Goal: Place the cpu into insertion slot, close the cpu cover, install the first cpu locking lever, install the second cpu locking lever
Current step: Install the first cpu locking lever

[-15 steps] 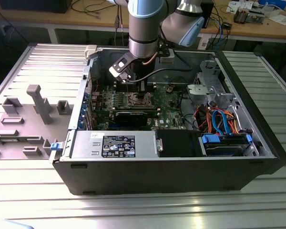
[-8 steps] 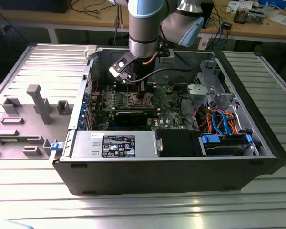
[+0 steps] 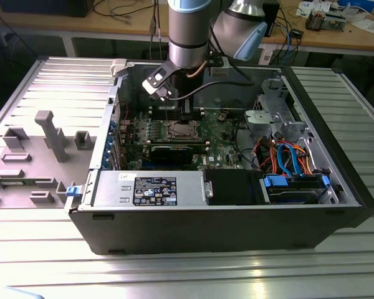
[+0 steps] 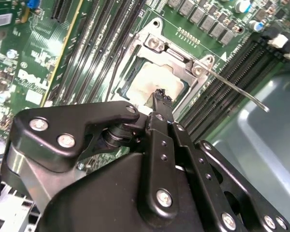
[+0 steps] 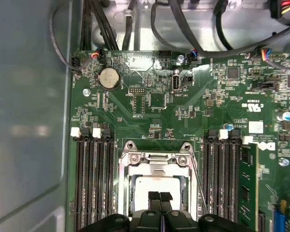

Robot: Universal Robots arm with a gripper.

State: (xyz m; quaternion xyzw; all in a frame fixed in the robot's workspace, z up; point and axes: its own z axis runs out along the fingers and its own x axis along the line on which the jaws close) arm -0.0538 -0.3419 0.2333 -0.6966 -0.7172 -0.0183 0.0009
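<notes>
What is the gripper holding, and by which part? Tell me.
Nothing that shows: the gripper is shut, fingertips together with nothing between them, over the cpu.

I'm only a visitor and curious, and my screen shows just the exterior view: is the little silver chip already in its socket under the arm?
Observer: Yes. In the first wrist view the cpu sits in the insertion slot. Its pale top shows through the cpu cover, which lies flat over it.
Operator: Is the gripper carrying anything?
Observer: No. In both wrist views the gripper is shut on nothing, with its tips over the cpu. I cannot tell whether they touch it.
Operator: And is it all locked down?
Observer: In the second wrist view one thin locking lever juts out from a slot corner with its bent end free, so it looks unlatched.
</notes>
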